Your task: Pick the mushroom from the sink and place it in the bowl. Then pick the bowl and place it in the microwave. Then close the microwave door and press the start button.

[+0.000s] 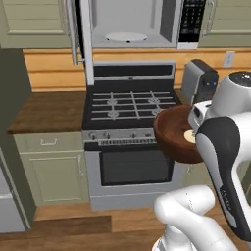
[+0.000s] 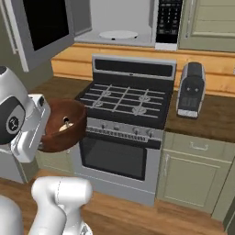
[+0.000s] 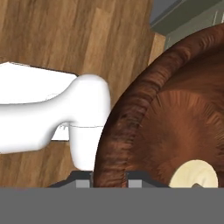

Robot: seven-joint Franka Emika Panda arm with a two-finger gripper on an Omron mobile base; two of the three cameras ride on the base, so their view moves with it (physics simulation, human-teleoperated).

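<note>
My gripper (image 3: 109,178) is shut on the thick rim of the dark reddish-brown bowl (image 3: 175,113), holding it in the air in front of the stove at about counter height. The small pale mushroom (image 3: 194,175) lies inside the bowl. The bowl (image 1: 171,137) and mushroom (image 1: 189,137) sit right beside my white hand. From the other side, the bowl (image 2: 73,133) hangs left of the oven. Above the stove the microwave (image 1: 127,22) stands open with its white turntable (image 1: 126,37) bare. The microwave door (image 2: 43,25) is swung out to the left. The sink is out of view.
A black gas stove (image 1: 130,105) with an oven below stands under the microwave. A grey appliance (image 2: 190,89) sits on the wooden counter (image 2: 206,117) right of the stove. More counter (image 1: 49,110) lies to the left. The microwave's dark control strip (image 2: 167,20) is on its right side.
</note>
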